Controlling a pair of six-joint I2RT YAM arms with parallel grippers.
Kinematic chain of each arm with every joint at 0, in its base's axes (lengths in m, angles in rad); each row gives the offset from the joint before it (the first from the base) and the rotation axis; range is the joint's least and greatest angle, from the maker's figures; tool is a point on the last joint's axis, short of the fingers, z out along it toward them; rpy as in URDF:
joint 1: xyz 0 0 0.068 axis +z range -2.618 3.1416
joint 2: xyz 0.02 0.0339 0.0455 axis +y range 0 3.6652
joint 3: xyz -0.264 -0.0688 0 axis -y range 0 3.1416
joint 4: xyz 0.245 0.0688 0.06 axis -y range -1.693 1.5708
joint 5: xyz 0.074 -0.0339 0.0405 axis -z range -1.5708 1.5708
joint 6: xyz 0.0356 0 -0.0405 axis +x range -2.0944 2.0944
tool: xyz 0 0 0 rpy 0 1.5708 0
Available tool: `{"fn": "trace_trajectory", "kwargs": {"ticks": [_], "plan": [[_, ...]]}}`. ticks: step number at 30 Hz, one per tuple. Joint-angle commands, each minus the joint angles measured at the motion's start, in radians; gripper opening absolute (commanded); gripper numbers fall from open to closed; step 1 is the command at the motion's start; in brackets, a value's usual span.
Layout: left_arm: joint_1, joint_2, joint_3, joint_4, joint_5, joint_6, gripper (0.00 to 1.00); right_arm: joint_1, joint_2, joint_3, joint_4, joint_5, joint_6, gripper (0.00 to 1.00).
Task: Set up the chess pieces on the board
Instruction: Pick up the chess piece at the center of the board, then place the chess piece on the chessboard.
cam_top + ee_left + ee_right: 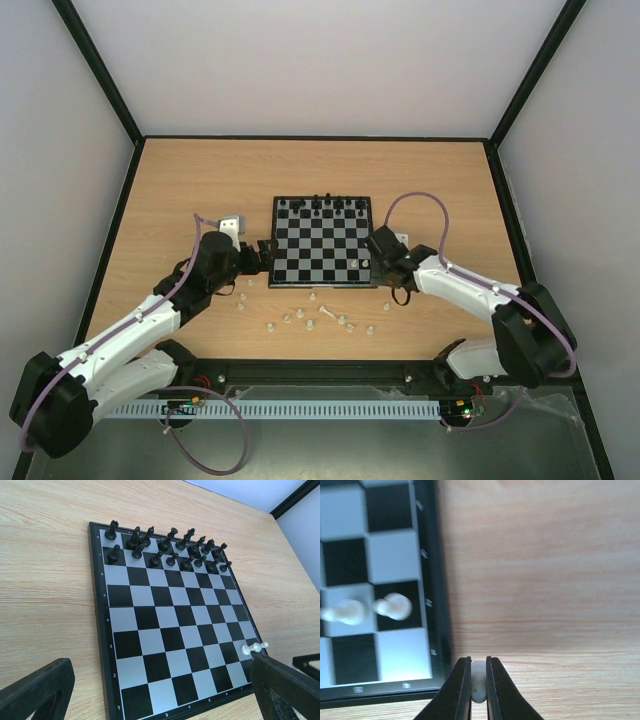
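**Pale piece being pinched off the board's near right corner**

Nearest, loose chess pieces (305,318) are being shown scattered on the table (180,190) in front of the board (310,250). Just right of its near right corner, one pale piece (479,682) is being pinched between the closed fingers of the right gripper (479,666). The left gripper (160,690) is being held wide open and empty at the board's left edge. Two white pieces (254,648) are being seen on near right squares. Black pieces (170,547) are filling the far rows. Judged light, hard and smooth, so slip-prone and best gripped gently across the body.

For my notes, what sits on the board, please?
On the board, black pieces fill the two far rows; two whitish pieces sit near its right edge. Squares beneath are covered.
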Motion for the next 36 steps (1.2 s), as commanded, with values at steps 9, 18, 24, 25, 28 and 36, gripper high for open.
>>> {"fn": "trace_trajectory", "kwargs": {"ticks": [9,18,24,25,28,36], "plan": [[-0.006,-0.004,-0.007,0.007,-0.032,0.004,0.99,0.097,0.017,0.278,-0.108,-0.041,-0.103,0.05],[-0.004,-0.009,0.0,-0.032,-0.111,-0.014,0.99,0.122,0.255,0.408,-0.093,-0.122,-0.164,0.05],[-0.004,0.009,0.006,-0.037,-0.123,-0.016,0.99,0.131,0.353,0.437,-0.084,-0.138,-0.179,0.06],[-0.003,0.011,0.008,-0.037,-0.123,-0.016,0.99,0.132,0.362,0.438,-0.081,-0.14,-0.182,0.06],[-0.004,0.012,0.008,-0.037,-0.124,-0.014,0.99,0.132,0.387,0.442,-0.071,-0.148,-0.186,0.06],[-0.004,0.015,0.009,-0.037,-0.127,-0.012,0.99,0.133,0.426,0.457,-0.062,-0.155,-0.192,0.09]]}}
